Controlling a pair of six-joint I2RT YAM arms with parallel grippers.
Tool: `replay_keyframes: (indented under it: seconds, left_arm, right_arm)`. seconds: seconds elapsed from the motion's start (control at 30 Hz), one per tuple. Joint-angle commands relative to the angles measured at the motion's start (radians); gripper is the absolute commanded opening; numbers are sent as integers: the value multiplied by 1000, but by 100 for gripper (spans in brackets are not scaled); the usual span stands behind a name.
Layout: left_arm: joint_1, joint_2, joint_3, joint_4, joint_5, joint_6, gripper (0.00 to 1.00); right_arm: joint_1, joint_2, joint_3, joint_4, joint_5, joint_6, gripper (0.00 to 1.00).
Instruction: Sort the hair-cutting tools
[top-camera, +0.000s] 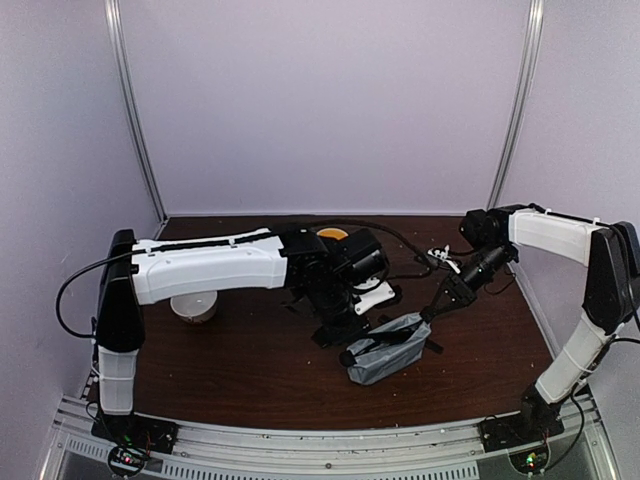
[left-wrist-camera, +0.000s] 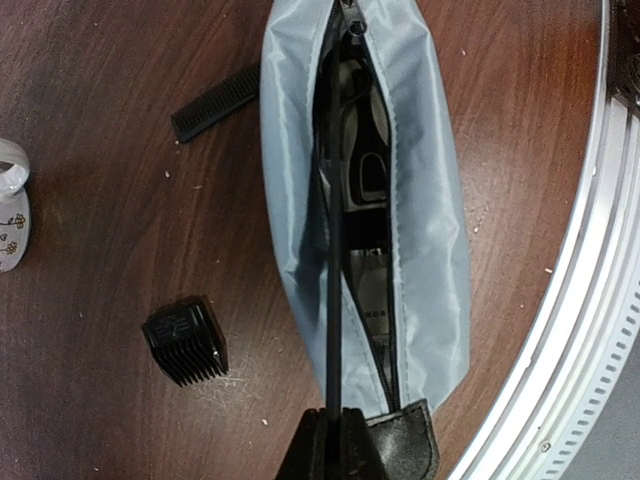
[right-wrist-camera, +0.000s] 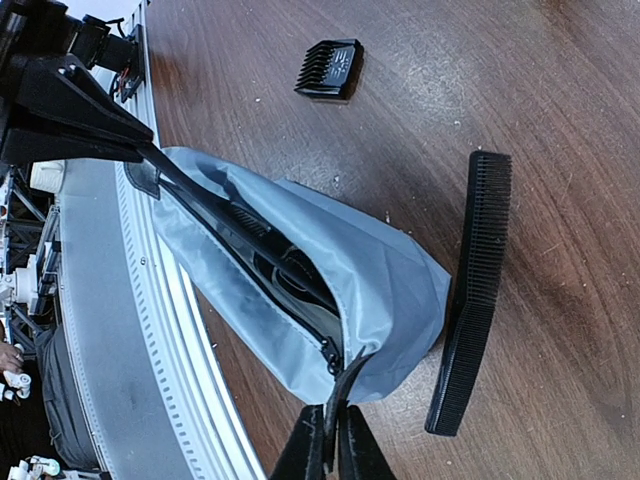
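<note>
The left gripper (left-wrist-camera: 338, 432) pinches a comb (right-wrist-camera: 215, 205) slid into the open pouch (left-wrist-camera: 430, 250), while the right gripper (right-wrist-camera: 335, 430) clamps the pouch's zip end, with a second comb (right-wrist-camera: 475, 290) just beside it and the block (right-wrist-camera: 330, 68) apart on the table (right-wrist-camera: 560, 120).

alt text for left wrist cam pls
Left claw pinches the near end of an unzipped grey pouch with dark tools inside, on a brown table. A black comb lies at its edge; a small black block sits apart.
</note>
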Motion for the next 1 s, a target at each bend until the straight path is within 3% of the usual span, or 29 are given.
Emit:
replay_keyframes:
  seconds: [0.0,0.47,0.77,0.97]
  left_arm:
    - [-1,36,36,57,1,-31,0]
    - [-28,-69,-76,106,-112,-167,0]
    - [-58,-59,-70,55,-333,-216,0]
    - [-58,2,0,80,-239,-155,0]
  right_arm:
    - [-3,-1,14,-28,-30,-15,5]
    - [-63,-39,24,26,-70,62,3]
    - [-94,23,35,-21,-112,54,3]
    - [-94,26,37,-26,-125,52,3]
